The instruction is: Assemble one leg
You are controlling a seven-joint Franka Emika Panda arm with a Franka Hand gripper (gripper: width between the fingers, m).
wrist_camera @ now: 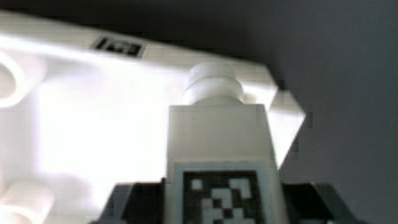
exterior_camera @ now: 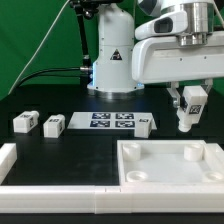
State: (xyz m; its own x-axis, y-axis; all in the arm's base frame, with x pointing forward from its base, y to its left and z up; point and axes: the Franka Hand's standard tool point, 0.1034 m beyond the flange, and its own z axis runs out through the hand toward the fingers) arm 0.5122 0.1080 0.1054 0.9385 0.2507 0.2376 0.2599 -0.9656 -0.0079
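Gripper point(exterior_camera: 190, 106) jaws clamp a leg point(exterior_camera: 186, 121); its long axis points straight down from them, over the tray point(exterior_camera: 150, 146) corner.

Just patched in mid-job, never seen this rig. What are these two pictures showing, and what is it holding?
The white machine is a robot arm with a two-finger gripper. One picture comes from a camera off the arm; the other from a camera on its wrist, looking along the held piece. The gripper is shut on a small white plastic leg block with a black-and-white tag, above the large white tray-like part. On the black table, at the exterior view's left, lie two more small white blocks, beside the thin flat white marker board with its tags.
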